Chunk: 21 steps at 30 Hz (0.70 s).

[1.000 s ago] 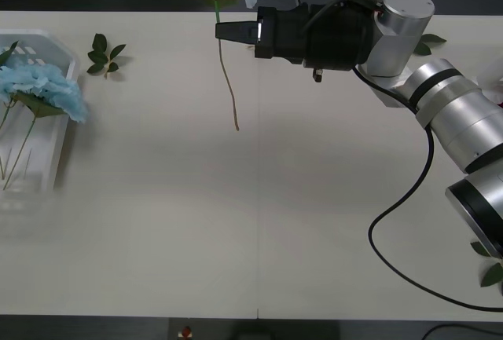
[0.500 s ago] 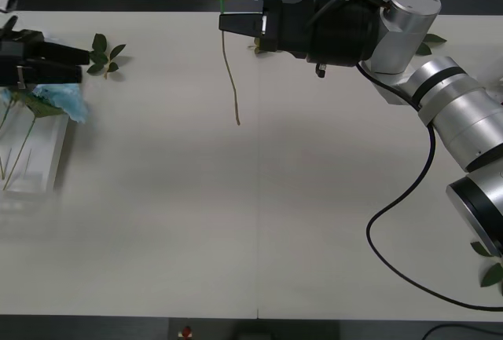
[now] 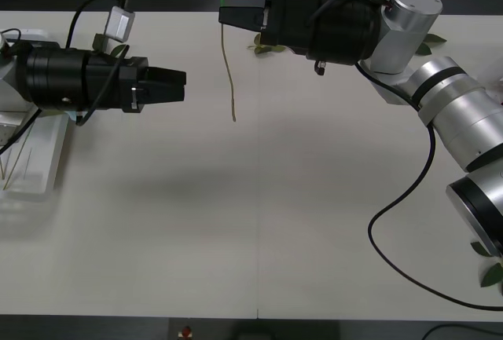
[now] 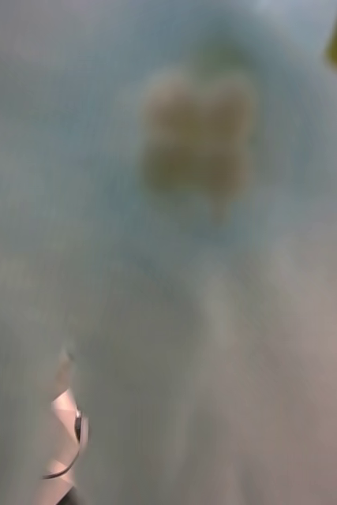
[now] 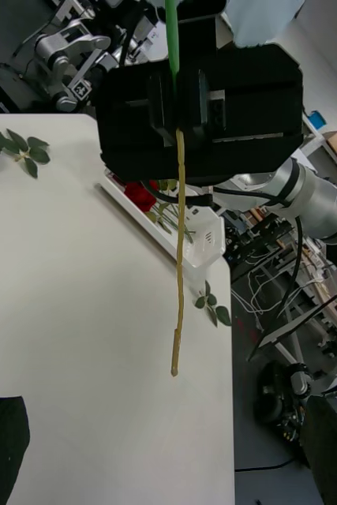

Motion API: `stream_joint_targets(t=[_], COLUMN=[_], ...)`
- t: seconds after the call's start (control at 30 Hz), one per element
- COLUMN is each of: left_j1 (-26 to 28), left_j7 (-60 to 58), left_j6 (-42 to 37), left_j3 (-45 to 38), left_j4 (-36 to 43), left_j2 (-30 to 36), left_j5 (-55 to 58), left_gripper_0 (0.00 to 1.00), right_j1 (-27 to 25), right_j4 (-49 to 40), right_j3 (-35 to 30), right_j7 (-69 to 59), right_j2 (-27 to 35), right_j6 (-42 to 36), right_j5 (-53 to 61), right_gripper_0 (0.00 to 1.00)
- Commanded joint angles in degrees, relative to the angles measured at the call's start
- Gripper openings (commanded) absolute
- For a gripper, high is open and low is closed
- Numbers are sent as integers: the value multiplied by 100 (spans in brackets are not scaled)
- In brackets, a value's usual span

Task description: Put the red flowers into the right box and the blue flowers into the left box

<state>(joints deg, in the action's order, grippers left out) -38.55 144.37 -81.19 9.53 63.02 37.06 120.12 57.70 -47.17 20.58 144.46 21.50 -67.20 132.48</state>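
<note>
The right pincer (image 3: 224, 16) hangs over the far edge of the surface (image 3: 259, 214), pinched on the stem of a blue flower (image 3: 228, 73). The pale bloom sits above the pincer at the top of the front view, and the thin tan stem drops straight down, its tip hanging free above the surface. The stem's long axis is upright.

The left pincer (image 3: 179, 87) points across at that stem from the left, level with its lower half and near it but not touching. Its black fingers are spread, showing at the corners of the left wrist view with the stem (image 5: 178, 260) between them and farther off. This looks like a handover: the left arm is the nearer one to the left box (image 3: 31, 175), which lies at the surface's left edge under that arm.

The right box (image 5: 168, 237) holds a red rose (image 5: 140, 195) beyond the right arm. A leaf sprig (image 5: 14, 150) lies on the pale surface. Behind are other robot arms and cables.
</note>
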Motion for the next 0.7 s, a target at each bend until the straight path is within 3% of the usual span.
stream_joint_targets(t=[0.03, 0.63, 0.67, 0.7], left_j1=[-91, -100, -91, -100], left_j7=[-330, -436, -436, -436], left_j6=[261, 534, 543, 551], left_j3=[155, 524, 524, 533], left_j4=[273, 396, 396, 404], left_j2=[-199, -735, -771, -788], left_j5=[90, 99, 90, 73], left_gripper_0=[100, 100, 97, 88], right_j1=[242, 242, 242, 242], right_j4=[-99, -99, -99, -99], right_j3=[-11, -11, -11, -19], right_j7=[-146, -164, -164, -164], right_j2=[-41, -32, -23, -32], right_j6=[-65, -48, -48, -48], right_j5=[77, 77, 68, 77], right_gripper_0=[0, 0, 0, 0])
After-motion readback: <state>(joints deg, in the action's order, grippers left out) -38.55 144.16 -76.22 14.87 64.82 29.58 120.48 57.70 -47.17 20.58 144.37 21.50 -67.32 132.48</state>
